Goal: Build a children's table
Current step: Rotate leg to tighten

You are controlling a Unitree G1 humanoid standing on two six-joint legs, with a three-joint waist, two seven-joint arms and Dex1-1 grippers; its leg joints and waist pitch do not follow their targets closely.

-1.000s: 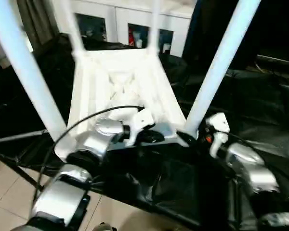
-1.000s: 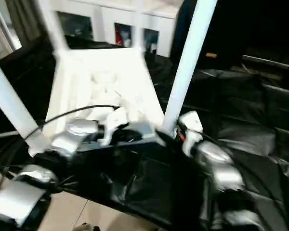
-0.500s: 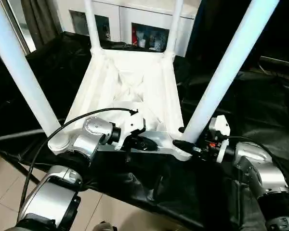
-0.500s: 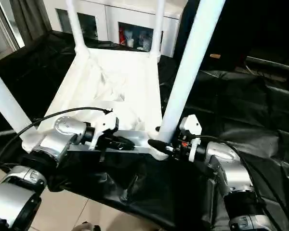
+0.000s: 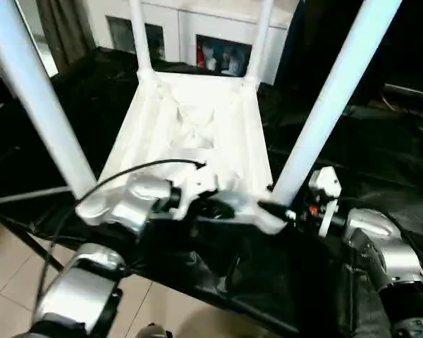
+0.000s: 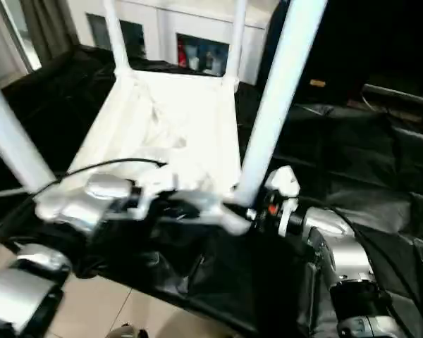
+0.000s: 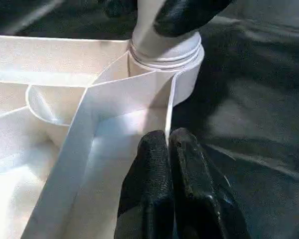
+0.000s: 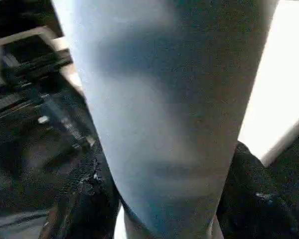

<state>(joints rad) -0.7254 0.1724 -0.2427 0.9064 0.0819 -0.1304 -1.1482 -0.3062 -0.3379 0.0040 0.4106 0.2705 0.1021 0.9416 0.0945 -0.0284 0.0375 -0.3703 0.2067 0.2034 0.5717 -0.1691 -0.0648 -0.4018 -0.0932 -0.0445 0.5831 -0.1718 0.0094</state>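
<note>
The all-white plastic children's table (image 5: 197, 127) lies upside down on a counter draped in black sheeting (image 5: 381, 162), its ribbed underside facing up and four long tapered round legs standing upright from the corner sockets. The left end effector (image 7: 168, 149) pinches the thin white rim wall of the tabletop near the robot's edge, its two black fingers (image 7: 149, 179) pressed together on either side of the plastic, just beside the near right corner socket. The right end effector (image 5: 271, 208) closes around the base of the near right white leg (image 5: 324, 105), with black fingers on both sides of it in the right wrist view. Behind the counter stands a white glass-door cabinet (image 5: 197, 42).
</note>
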